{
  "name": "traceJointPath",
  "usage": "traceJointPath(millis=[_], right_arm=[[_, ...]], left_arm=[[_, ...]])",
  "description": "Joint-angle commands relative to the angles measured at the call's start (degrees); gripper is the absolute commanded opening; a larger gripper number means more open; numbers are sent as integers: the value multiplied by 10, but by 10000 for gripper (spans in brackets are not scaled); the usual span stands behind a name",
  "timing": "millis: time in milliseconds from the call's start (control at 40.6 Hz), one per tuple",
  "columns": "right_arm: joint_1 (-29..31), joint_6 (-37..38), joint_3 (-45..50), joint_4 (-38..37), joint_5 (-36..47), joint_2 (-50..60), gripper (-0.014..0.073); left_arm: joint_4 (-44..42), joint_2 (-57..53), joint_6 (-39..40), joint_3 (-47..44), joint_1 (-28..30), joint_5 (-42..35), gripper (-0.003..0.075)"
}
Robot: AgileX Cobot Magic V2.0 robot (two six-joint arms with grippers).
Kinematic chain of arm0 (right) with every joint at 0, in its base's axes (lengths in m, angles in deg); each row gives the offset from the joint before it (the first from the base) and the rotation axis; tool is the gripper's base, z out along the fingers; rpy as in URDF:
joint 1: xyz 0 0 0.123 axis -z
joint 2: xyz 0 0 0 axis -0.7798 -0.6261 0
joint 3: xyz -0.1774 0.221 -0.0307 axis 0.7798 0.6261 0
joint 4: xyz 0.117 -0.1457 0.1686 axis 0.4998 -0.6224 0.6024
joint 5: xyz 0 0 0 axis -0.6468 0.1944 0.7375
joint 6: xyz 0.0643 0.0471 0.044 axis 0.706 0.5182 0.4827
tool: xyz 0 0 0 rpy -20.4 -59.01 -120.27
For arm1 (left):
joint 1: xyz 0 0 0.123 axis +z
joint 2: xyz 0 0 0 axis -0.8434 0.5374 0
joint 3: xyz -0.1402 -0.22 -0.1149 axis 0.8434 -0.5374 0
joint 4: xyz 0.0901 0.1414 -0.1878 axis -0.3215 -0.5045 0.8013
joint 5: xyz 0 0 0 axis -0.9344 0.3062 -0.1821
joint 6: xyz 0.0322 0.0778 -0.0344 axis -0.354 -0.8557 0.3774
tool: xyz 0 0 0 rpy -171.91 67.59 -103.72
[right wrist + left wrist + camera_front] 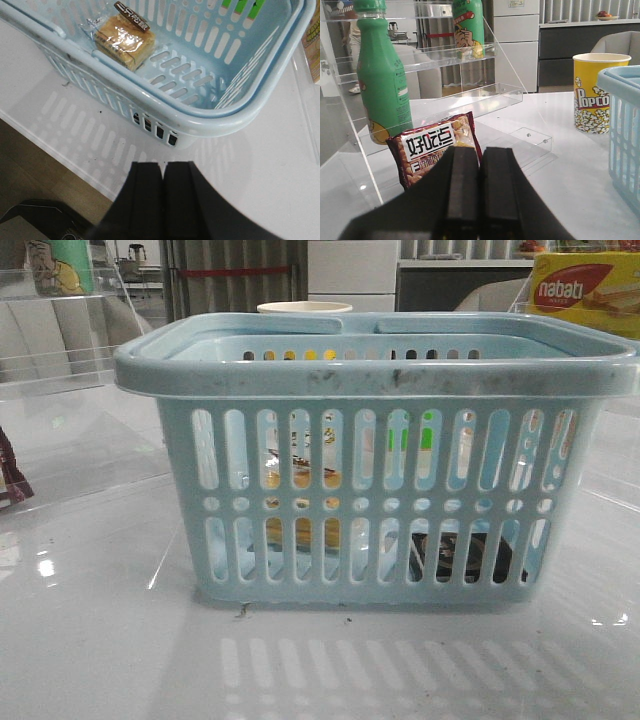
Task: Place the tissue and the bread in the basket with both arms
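The pale-blue basket fills the middle of the front view. Through its slots I see the golden bread on the floor at the left and a low dark packet, the tissue, at the right. From the right wrist, the wrapped bread lies inside the basket; the rim hides the tissue. My right gripper is shut and empty, outside the basket's near corner. My left gripper is shut and empty, away from the basket, facing a snack packet. Neither gripper shows in the front view.
A red-brown snack packet stands just beyond the left gripper, with green bottles on a clear acrylic shelf. A yellow popcorn cup stands behind the basket. A yellow nabati box is at the back right. The table edge runs near the right gripper.
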Motion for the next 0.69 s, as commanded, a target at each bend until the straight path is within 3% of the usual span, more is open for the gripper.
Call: traceJointPath(millis=[0,665], right_arm=[[0,-6,-15,-1,39,4,53],[0,-6,-15,-1,39,4,53]], left_arm=[[6,-10,6,0,-5,-51,91],[-43,-10,56,0,-5,-54,91]])
